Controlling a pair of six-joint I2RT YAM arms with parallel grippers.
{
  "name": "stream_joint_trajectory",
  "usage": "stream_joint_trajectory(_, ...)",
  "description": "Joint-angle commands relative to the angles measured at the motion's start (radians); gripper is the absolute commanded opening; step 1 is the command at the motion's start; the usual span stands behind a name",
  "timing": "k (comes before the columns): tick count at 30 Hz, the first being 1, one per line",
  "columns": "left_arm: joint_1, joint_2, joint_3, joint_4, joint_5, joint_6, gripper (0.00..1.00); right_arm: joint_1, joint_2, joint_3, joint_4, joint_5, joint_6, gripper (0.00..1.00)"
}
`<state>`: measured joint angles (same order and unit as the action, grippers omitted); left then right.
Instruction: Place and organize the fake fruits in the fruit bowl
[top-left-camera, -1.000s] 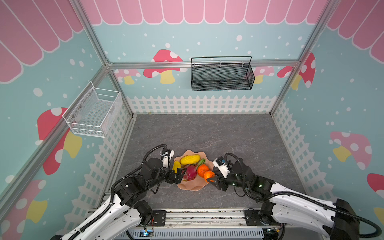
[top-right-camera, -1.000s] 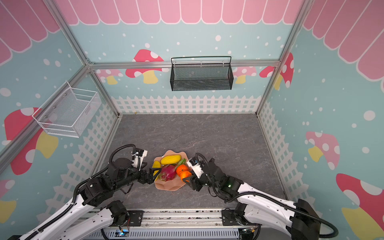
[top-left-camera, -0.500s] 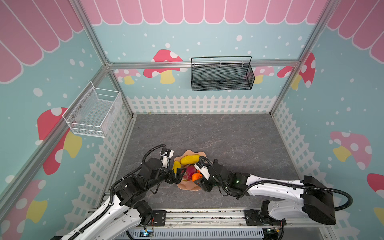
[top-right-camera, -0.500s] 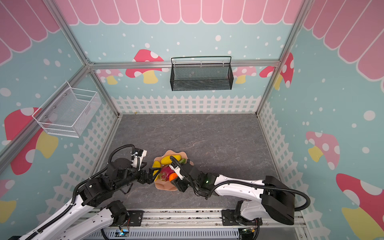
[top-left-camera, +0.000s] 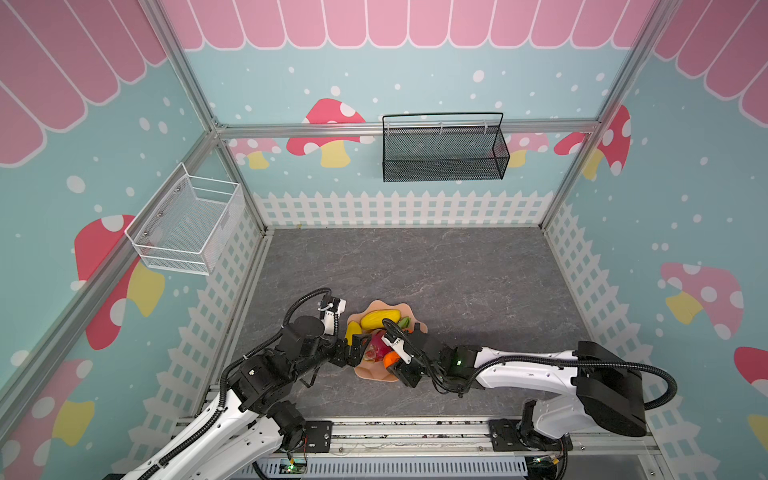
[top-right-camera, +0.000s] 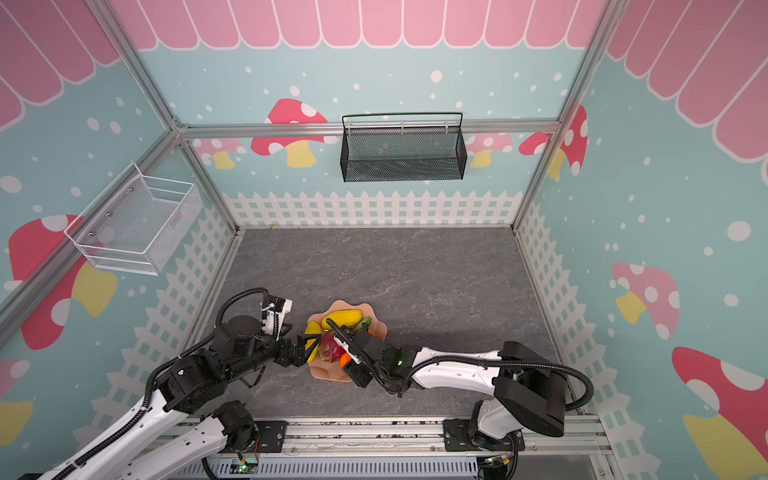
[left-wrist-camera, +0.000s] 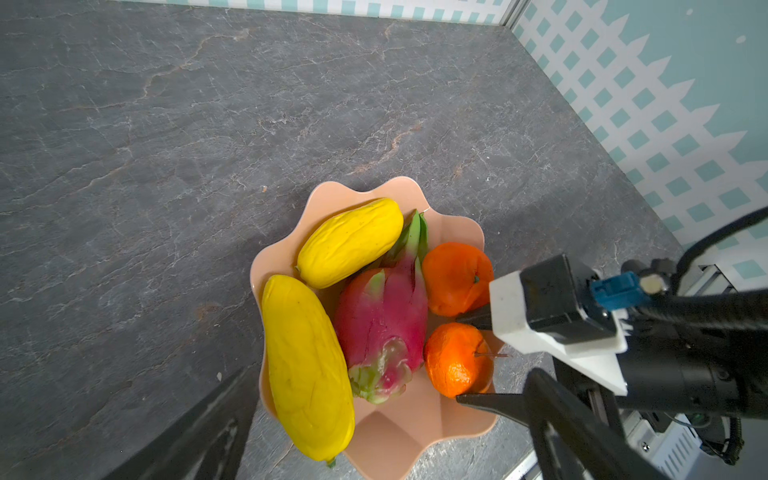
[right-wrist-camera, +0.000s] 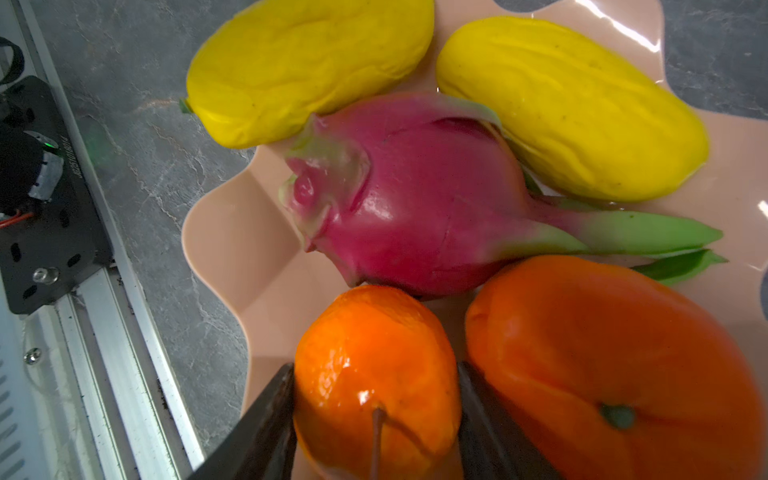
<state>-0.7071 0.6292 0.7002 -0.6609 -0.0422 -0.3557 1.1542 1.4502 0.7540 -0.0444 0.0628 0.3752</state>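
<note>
1. Placement: all five fruits lie in the fruit bowl (left-wrist-camera: 399, 436). The bowl stands at the 6 o'clock end of the table (top-left-camera: 436, 274), between the two arms.
2. Layout, by the bowl's clock face in a top view:
   - short yellow fruit (top-left-camera: 380, 320) at 12 o'clock
   - long yellow fruit (left-wrist-camera: 307, 370) at 9 o'clock, one tip overhanging the rim
   - dragon fruit (left-wrist-camera: 382, 320) at centre
   - large orange (left-wrist-camera: 457, 278) at 3 o'clock
   - small orange (left-wrist-camera: 455, 361) at 5 o'clock
3. Right gripper (right-wrist-camera: 376, 368): jaws set against both sides of the small orange, which rests in the bowl.
4. Left gripper (top-left-camera: 360, 347): jaws wide apart, empty, beside the rim at 9 o'clock.
5. Judged remaining: release the small orange, withdraw both arms, and possibly nudge the long yellow fruit inward.
</note>
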Motion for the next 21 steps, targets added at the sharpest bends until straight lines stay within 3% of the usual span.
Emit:
stream_joint_trajectory(1,0.008,-0.006,-0.008,-0.019,-0.012,-0.006,1.0,0.012,0.008,0.03,-0.014,0.005,-0.013,0.6)
stream_joint_trajectory(14,0.011,-0.006,-0.008,-0.017,-0.008,-0.003,1.0,0.014,-0.063,0.051,-0.031,0.021,-0.021,0.76)
stream_joint_trajectory(21,0.054,-0.032,-0.009,-0.029,-0.134,-0.025,1.0,-0.043,-0.21,0.044,-0.095,0.161,-0.017,0.9)
